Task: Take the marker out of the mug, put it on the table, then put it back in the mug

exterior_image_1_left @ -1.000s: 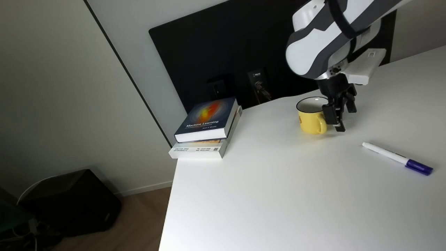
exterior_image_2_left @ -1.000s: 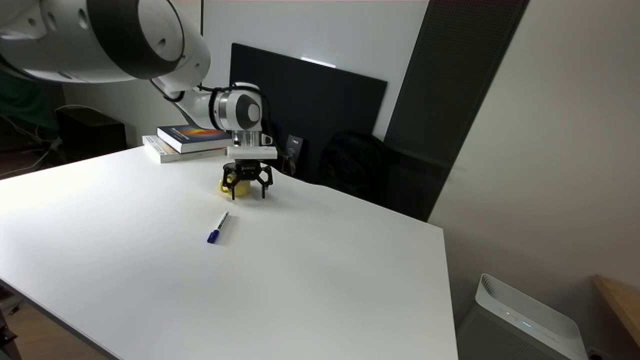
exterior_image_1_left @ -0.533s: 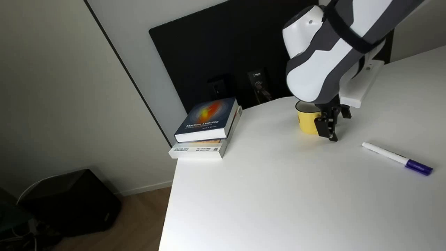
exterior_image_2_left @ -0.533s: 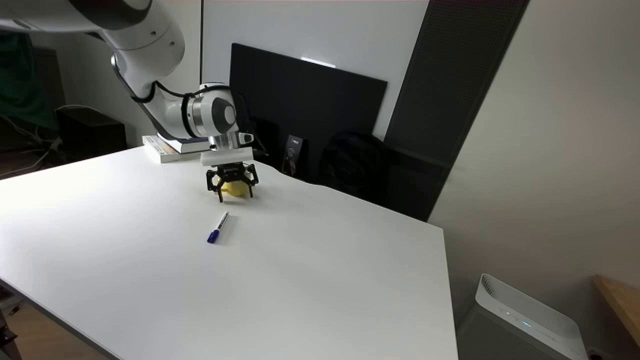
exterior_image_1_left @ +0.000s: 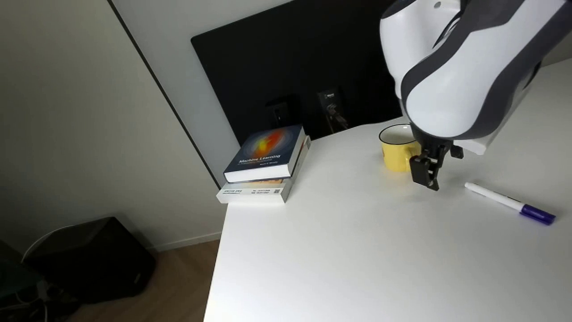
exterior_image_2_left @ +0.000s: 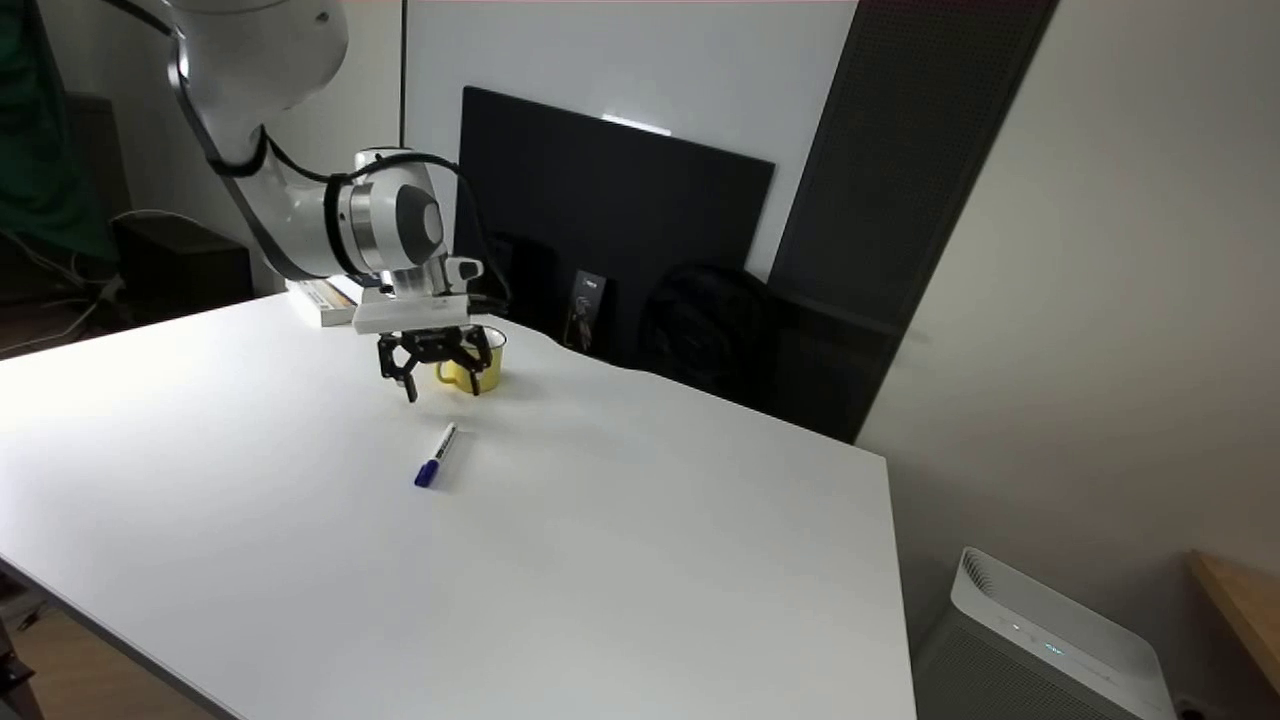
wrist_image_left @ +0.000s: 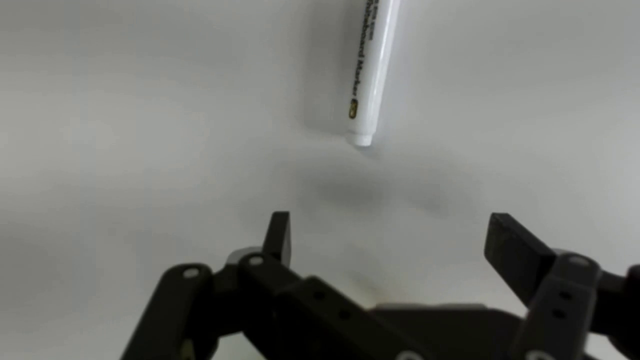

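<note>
Slim white marker with a blue-purple cap (exterior_image_1_left: 509,202): we see a smooth round barrel; in the wrist view we read "Whiteboard Marker" along it in dark letters, with a small gold mark near the plain end.
Broad plain white table (exterior_image_1_left: 357,250): in both exterior views we find the marker lying flat on it.
Black two-fingered gripper (wrist_image_left: 388,220): released, its jaws spread wide, with white table showing between them; in the wrist view the marker's plain end points toward that gap.
Bright yellow mug with a dark rim (exterior_image_1_left: 395,157): upright on the table near the gripper, which stands in the way and hides part of it from us in both exterior views; whether the two touch, we cannot tell.
Stack of dark blue and white books (exterior_image_1_left: 263,156): on the table, well apart from the marker.
Large flat black panel (exterior_image_1_left: 286,62): behind the table.
Pale grey boxy unit (exterior_image_2_left: 1060,630): beside the table, in an exterior view.
</note>
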